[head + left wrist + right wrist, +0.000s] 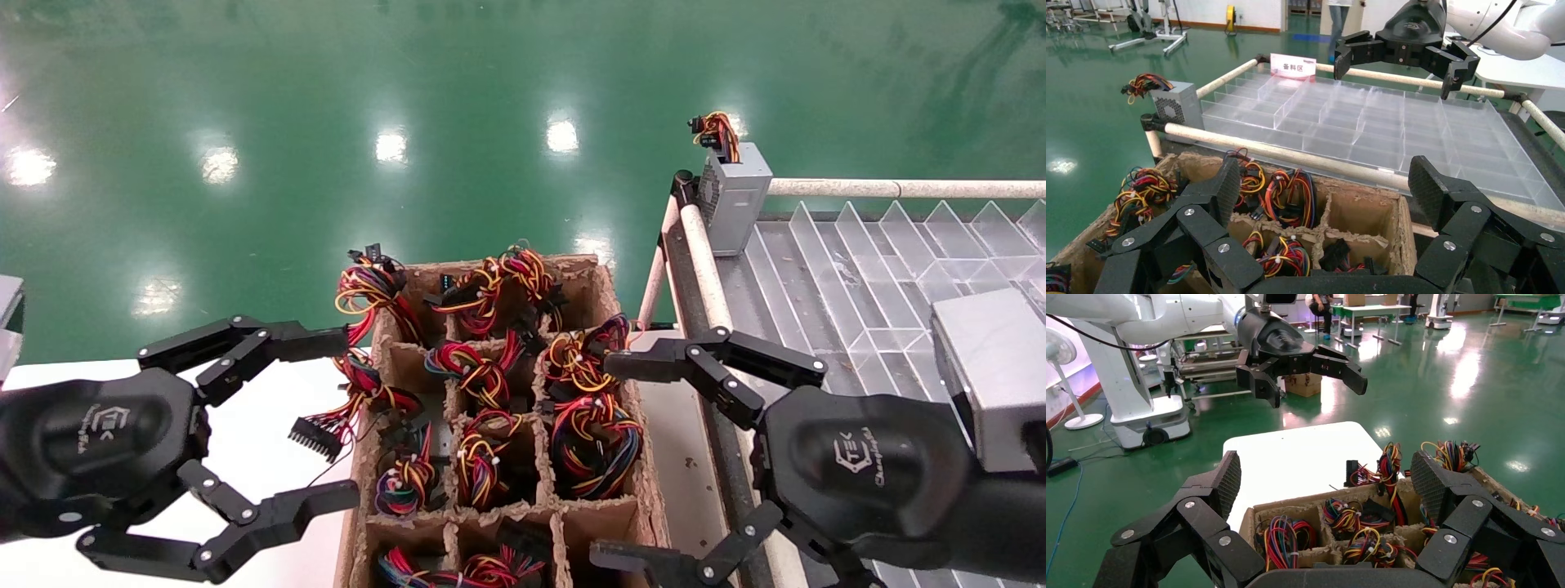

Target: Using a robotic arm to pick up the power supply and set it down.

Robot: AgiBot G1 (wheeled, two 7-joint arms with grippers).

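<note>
My right gripper (617, 457) hangs wide open at lower right, over the cardboard crate (490, 408); left gripper (343, 412) gapes too, lower left; power supply (733, 204) stands upper right on the tray rack's (858, 269) corner.

Your left gripper (347, 420) sits low on your left, fingers spread wide and pointing toward the middle. Your right gripper (609, 461) mirrors it low on your right, jaws also wide apart, holding nothing. Both black grippers point inward.
</note>
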